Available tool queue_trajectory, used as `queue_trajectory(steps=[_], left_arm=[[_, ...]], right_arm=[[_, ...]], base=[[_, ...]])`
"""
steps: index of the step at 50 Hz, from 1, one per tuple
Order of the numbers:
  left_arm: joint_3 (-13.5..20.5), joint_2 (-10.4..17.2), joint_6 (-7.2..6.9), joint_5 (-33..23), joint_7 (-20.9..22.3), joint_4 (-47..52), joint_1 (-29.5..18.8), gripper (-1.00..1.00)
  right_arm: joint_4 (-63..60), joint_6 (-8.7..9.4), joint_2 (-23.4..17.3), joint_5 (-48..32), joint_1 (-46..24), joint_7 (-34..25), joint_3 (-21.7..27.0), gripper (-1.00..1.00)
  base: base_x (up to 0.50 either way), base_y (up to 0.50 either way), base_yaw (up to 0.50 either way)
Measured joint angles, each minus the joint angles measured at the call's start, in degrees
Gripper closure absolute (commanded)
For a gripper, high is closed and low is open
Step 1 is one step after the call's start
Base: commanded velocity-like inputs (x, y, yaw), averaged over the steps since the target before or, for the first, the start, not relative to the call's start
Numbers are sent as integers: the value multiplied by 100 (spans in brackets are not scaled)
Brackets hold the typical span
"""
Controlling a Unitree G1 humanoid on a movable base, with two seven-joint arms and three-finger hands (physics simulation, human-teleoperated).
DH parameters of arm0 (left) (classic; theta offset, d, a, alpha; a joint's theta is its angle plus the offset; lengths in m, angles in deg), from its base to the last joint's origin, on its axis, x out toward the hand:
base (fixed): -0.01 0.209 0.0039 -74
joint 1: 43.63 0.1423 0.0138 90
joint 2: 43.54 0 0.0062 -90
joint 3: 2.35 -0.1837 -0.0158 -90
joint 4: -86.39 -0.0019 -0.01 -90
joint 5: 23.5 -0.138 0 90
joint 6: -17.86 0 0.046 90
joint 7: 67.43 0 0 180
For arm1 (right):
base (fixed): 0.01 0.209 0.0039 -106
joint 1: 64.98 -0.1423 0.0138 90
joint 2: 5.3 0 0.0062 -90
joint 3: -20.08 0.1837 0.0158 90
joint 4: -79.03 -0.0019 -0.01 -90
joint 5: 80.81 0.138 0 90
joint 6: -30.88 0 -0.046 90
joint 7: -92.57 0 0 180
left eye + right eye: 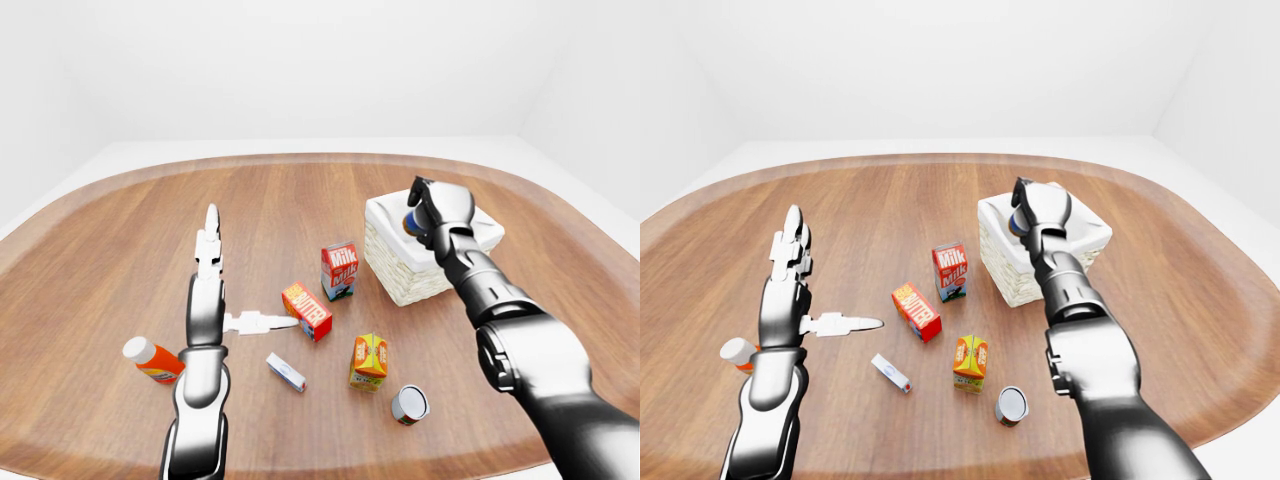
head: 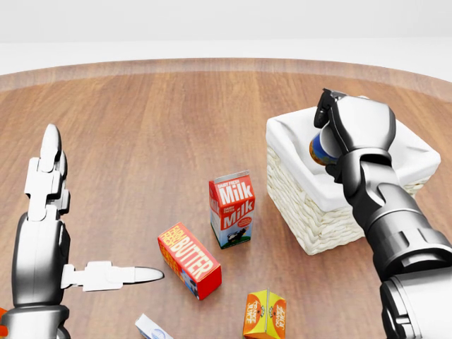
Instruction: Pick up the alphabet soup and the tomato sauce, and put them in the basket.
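Note:
My right hand (image 2: 326, 131) is shut on a small can (image 2: 317, 150) with a blue and orange label. It holds the can over the white-lined wicker basket (image 2: 291, 138), just above the lining, at the right of the head view. A second can (image 1: 409, 404) lies on its side on the wooden table (image 1: 120, 250), low in the left-eye view, its grey end facing me. My left hand (image 2: 99, 212) is open at the left, one finger pointing up and the thumb pointing right, holding nothing.
A milk carton (image 2: 232, 208) stands left of the basket, with a red butter box (image 2: 189, 260) and an orange carton (image 2: 265, 314) below it. A small white box (image 1: 286, 371) and an orange bottle (image 1: 152, 360) lie near my left arm.

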Motion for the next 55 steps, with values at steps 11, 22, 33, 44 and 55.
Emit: queue_trajectory(steps=[11, 22, 33, 44, 55], left_arm=[[7, 5, 0, 6, -11, -41, -15, -100], [11, 7, 0, 8, -14, -62, -23, -100], [12, 8, 0, 9, -15, -69, -25, -100], [12, 8, 0, 8, -15, -71, -26, -100], [13, 7, 0, 9, -16, -71, -26, -100]], right_arm=[[63, 0, -80, 14, 68, 0, 41, 100], [81, 0, -127, 24, 88, 0, 60, 100], [85, 0, -136, 33, 84, 0, 68, 100], [90, 0, -136, 26, 89, 0, 69, 100], [94, 0, -118, 45, 87, 0, 72, -100]], base=[[0, 0, 0], [0, 0, 0], [0, 0, 0], [0, 0, 0], [0, 0, 0]])
